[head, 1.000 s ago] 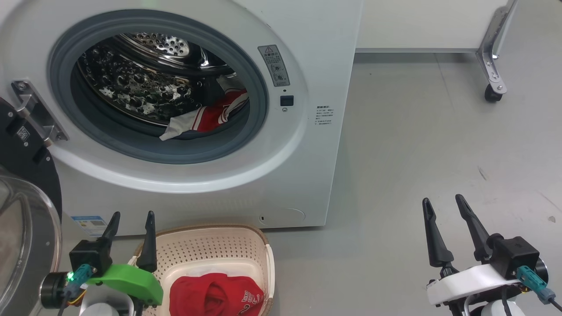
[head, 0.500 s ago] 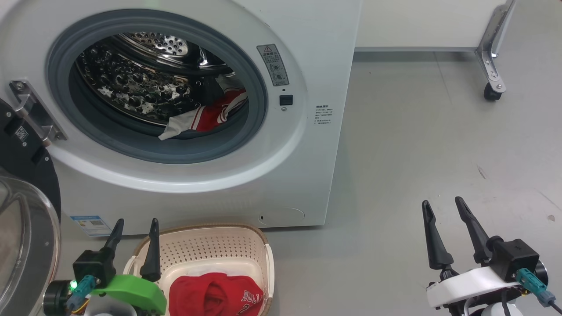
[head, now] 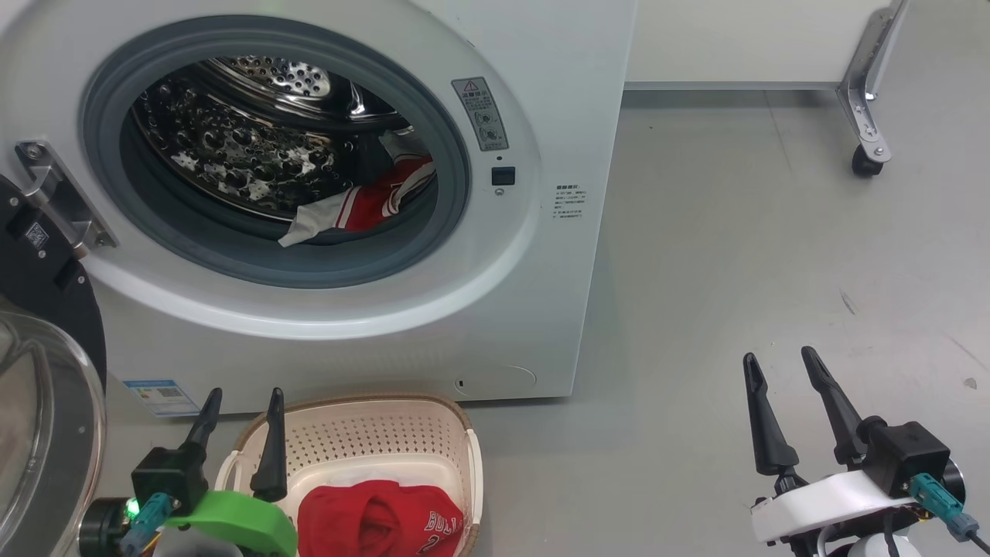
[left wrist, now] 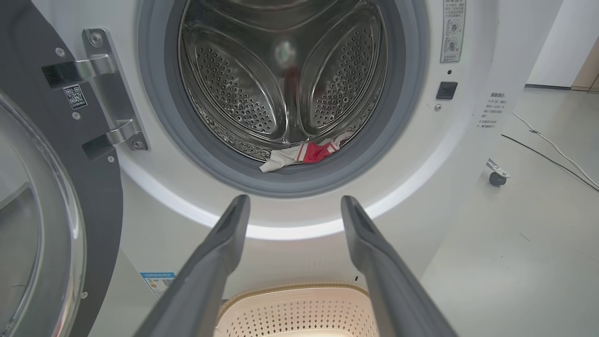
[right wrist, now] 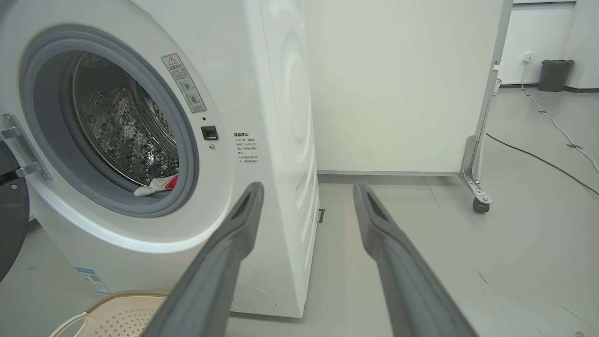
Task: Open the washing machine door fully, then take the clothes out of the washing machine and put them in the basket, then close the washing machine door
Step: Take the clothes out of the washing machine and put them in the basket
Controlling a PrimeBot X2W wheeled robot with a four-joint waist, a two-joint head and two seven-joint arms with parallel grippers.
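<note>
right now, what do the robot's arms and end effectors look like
Left end effector: two long tapering black fingers on a black block, bright green bracket, teal plug, small green light. Right end effector: same fingers, white bracket, teal connector with wires.

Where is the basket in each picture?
Head view: the basket is at the bottom, left of centre.
Left wrist view: bottom middle, between the two fingers of the left gripper.
Right wrist view: bottom left corner.
Shared landmark: the blue label, up and left of the basket in every view.
</note>
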